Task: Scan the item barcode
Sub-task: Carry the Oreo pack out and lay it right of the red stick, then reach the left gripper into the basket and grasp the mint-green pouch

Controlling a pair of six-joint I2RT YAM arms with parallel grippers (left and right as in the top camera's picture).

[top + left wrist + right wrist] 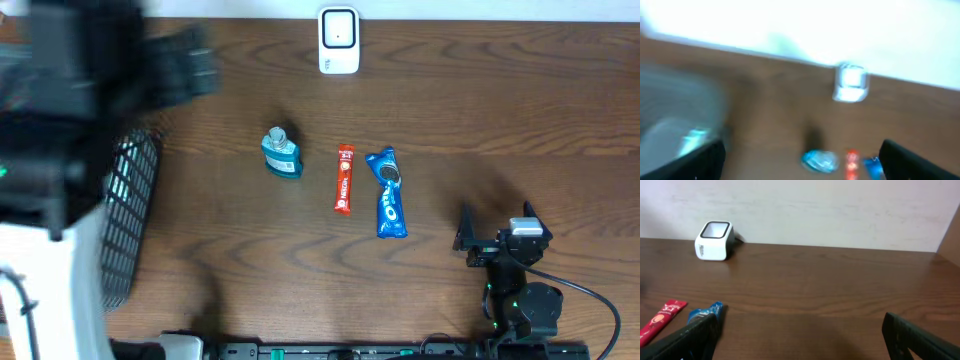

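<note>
**Three items in a tight row, neither hand holding one**

The things to scan lie mid-table in a close row: a small teal bottle (282, 155), a red stick packet (344, 180) just right of it, and a blue cookie packet (388, 195) just beside that. Nothing tells me which is meant to go first, and I can't make out a barcode on any of them from here. That seems the first risk: an item could be lifted with its code facing the wrong way and get no read at the scanner.

The row is the second risk. The red and blue packets are near enough that wide jaws coming down on one could shove the other. Both look like slick film, so I'd expect a pinch to slide or crumple. The bottle could roll or tip if it's caught off-centre.

The scanner (338, 42) sits at the far edge, well apart from the row, so whatever is picked must be carried there and turned toward its window.

The right gripper (801, 322) rests near the front edge, jaws spread, nothing between them. The left gripper (800, 150) is also spread and empty. It is raised at the left by the plastic basket (128, 215) and badly blurred, so a careless reach from there could clip the basket.
</note>
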